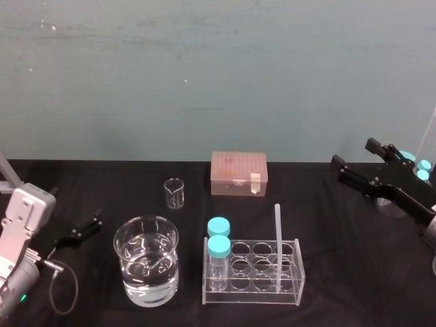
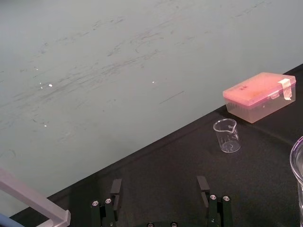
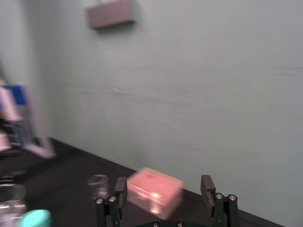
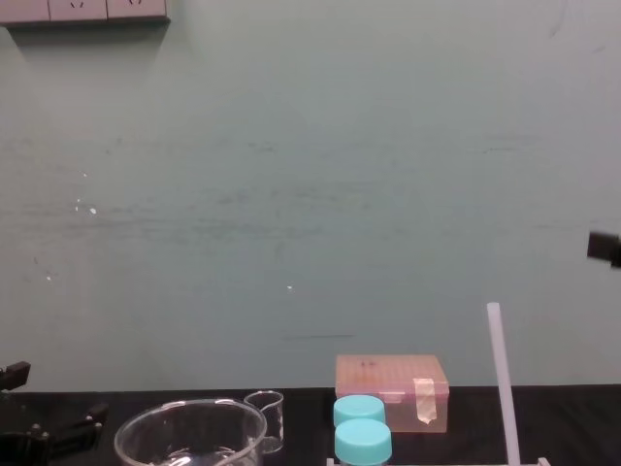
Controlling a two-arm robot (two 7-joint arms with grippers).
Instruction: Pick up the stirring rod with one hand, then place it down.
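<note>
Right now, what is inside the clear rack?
In the clear rack, two blue-capped bottles stand in the left-end column, and the stirring rod stands in a hole at the right end. The other holes look empty. The bottles hide the bottoms of their own holes.

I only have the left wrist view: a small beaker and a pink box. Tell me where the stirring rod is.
Observer: The stirring rod stands upright at the right end of the clear rack.
Operator: Report what else that rack holds.
Observer: Two blue-capped bottles at its left end, apart from the rod.
Operator: My left gripper is open and idle. Give me the right one.
Observer: The right gripper is open, raised to the right of the rack, clear of the rod.
</note>
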